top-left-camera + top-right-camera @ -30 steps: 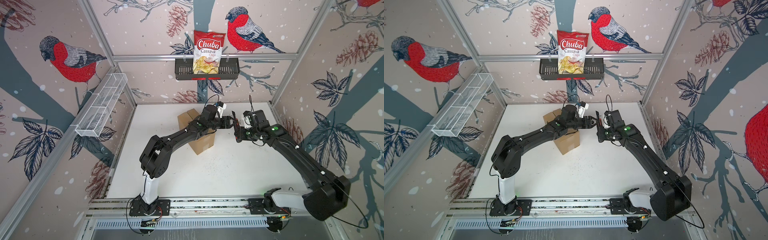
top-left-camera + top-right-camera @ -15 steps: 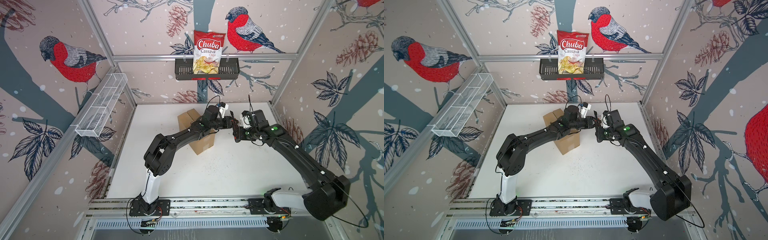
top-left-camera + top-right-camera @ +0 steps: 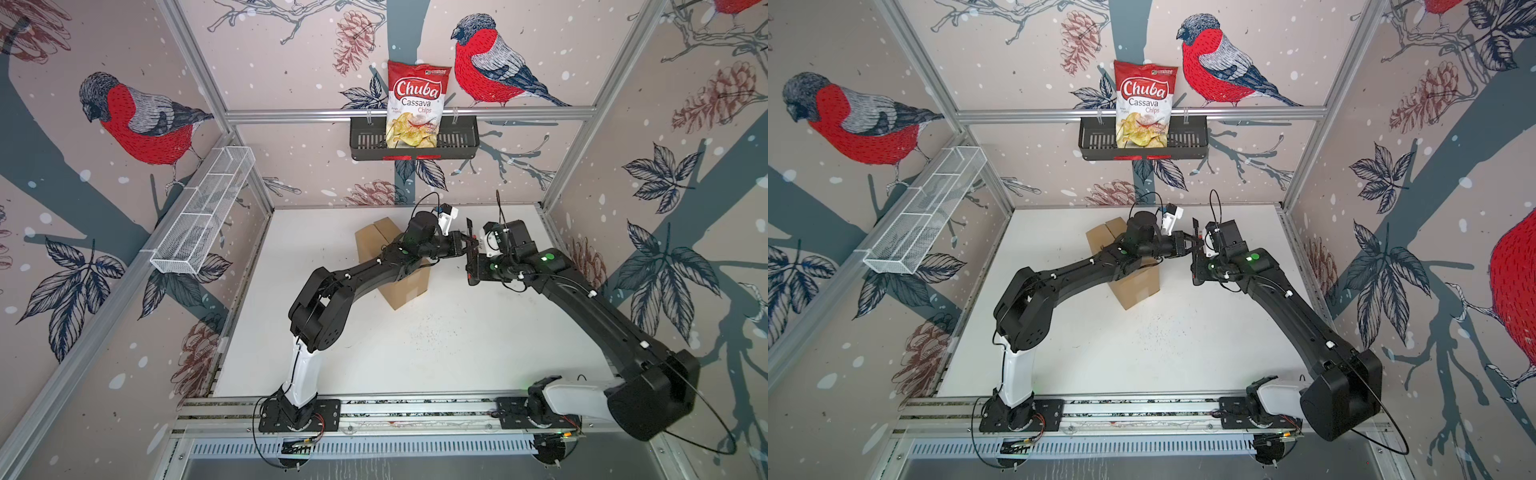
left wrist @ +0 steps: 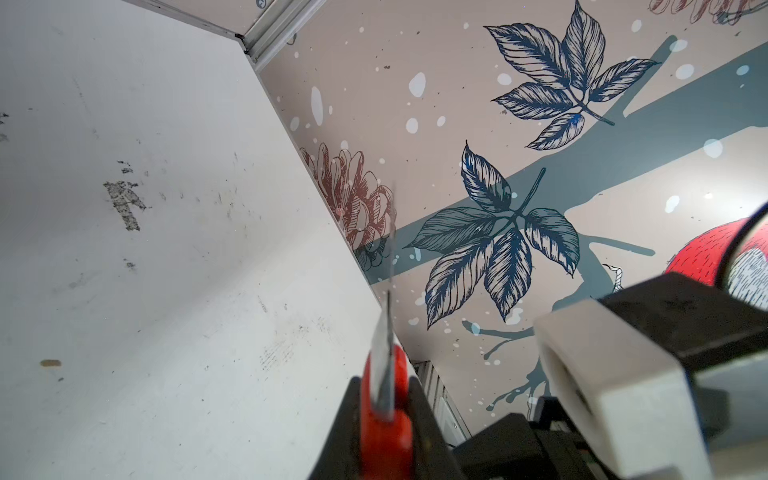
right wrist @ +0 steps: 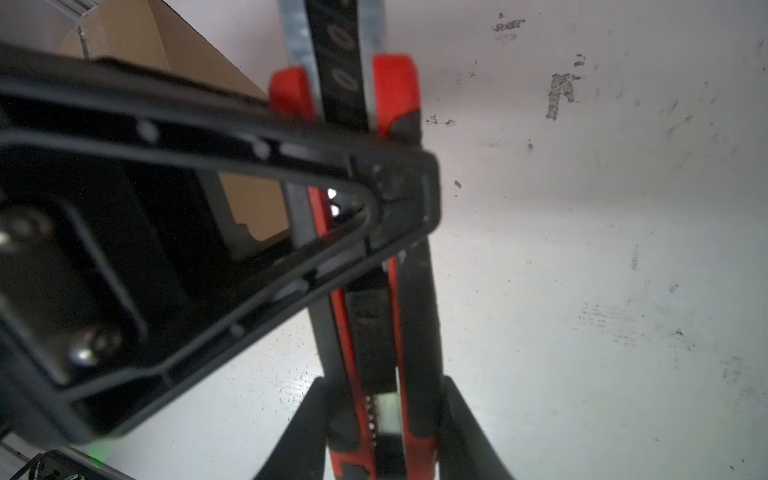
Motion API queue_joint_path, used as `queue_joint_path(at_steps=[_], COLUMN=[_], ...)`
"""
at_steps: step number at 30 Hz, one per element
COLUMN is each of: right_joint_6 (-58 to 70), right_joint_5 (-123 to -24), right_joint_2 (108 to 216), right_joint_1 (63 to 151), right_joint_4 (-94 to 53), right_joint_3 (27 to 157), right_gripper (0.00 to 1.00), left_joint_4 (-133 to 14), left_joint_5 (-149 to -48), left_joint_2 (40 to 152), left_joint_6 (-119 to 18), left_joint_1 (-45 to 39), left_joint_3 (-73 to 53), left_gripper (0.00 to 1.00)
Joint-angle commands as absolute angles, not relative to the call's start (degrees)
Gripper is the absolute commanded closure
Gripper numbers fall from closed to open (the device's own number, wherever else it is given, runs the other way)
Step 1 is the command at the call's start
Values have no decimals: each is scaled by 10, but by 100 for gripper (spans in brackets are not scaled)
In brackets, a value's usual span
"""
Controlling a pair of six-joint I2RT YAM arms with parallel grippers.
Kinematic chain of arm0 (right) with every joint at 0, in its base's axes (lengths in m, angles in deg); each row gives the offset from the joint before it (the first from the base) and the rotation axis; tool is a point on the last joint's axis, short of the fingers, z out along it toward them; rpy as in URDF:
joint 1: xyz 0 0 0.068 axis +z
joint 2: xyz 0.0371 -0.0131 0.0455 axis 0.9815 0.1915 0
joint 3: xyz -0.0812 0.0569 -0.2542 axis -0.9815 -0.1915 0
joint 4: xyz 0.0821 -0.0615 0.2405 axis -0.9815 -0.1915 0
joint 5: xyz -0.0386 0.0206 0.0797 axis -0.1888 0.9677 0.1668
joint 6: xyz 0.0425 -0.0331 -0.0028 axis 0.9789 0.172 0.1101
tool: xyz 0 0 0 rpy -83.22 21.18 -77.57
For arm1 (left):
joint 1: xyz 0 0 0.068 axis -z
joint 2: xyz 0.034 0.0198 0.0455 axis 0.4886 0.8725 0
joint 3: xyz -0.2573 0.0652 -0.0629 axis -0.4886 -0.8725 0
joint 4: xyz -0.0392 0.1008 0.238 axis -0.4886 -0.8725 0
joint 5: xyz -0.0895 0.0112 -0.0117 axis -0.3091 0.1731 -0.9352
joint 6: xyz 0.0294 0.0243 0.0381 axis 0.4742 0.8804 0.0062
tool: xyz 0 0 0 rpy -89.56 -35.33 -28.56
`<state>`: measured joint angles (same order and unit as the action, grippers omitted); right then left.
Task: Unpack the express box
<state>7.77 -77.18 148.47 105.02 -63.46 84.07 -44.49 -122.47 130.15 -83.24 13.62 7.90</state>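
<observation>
Starting at the front: both arms are sitting on the rail (image 3: 415, 409) and reaching in over the white table (image 3: 415, 357), meeting toward the back middle. The right gripper (image 5: 382, 382) is clamping the handle of a red-and-black utility knife (image 5: 376, 324), fingers pressing on both sides, and you only really get that from the right wrist view. The left gripper (image 4: 384, 388) is pinching the same knife further up, near the blade end. The left wrist view is showing its two fingers tight against the red body, with the blade (image 4: 381, 357) poking out edge-on. In both top views all that is just a dark tangle, with the knife showing as a thin strip between the two grippers.

Just behind, the express box (image 3: 405, 286) is standing upright on the table under the left forearm, top flaps lying shut. The right wrist view is catching only a brown corner of it; the left wrist view is looking off at the table and side wall.

Farther back, a Chuba cassava chips bag (image 3: 417, 104) is standing in the black wall basket (image 3: 457, 143), and a white wire basket (image 3: 199, 216) is hanging on the left wall.

Versus a second ago: the left jaws are closing onto the knife after standing wider, and the left elbow is swinging in slightly. The box and right arm are staying put.
</observation>
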Motion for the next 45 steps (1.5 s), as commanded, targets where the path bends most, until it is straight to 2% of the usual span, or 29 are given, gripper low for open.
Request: queue_joint_path(at_steps=[1,4,12,15,20,26,37,45], right_joint_6=[68,69,75,84,131,238,331,381], right_joint_5=[-759,-754,-701,-664,-583,-500,-493,-492], right_joint_2=[1474,1466,1427,1407,1369,1321,1313,1346], right_joint_1=[1051,1047,1011,992,951,925,926,927], right_joint_4=[-605,-595,-544,-511,-430,-254,-31,93], right_joint_3=[839,832,799,776,728,650,582,570], right_gripper=[79,74,50,45,44,41,39,38], left_joint_4=[-407,-391,-352,-331,-288,-225,-113,-40], left_joint_5=[-1226,-1233,-1244,-1244,-1236,-1199,-1165,-1145], left_joint_2=[1304,1308,1311,1310,1300,1277,1296,1311], left_joint_6=[-833,-844,-870,-887,-924,-976,-1076,-1126], left_joint_1=[132,129,121,115,105,94,85,92], left_joint_3=[73,70,79,86,88,78,87,82], left_gripper=[94,96,98,98,99,99,100,100])
